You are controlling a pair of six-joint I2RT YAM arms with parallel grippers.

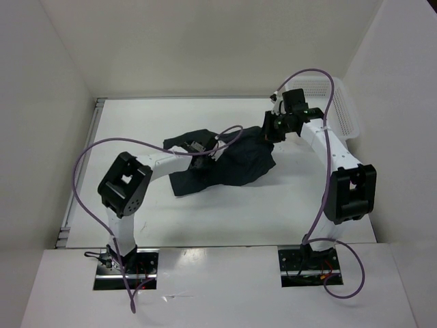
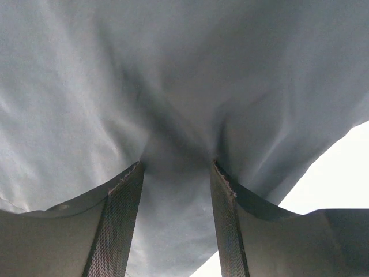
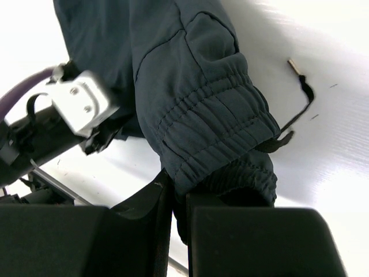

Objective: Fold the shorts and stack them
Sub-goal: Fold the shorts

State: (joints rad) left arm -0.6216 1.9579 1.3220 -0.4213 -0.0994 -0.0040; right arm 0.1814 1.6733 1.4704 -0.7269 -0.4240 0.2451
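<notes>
While my left tool (image 2: pixel 176 167) stands about half open with cloth of the shorts (image 1: pixel 235 167) bunched between its fingers (image 2: pixel 115 225), I cannot tell whether it truly bites. The shorts rise crumpled from the bench (image 1: pixel 287 205) under that tool up to my right tool (image 3: pixel 176 193), which is nearly closed on the elastic waistband (image 3: pixel 219 121). If I lift now, the left side could slip free and sag, or the right pinch could drag the whole heap and spoil the fold.
</notes>
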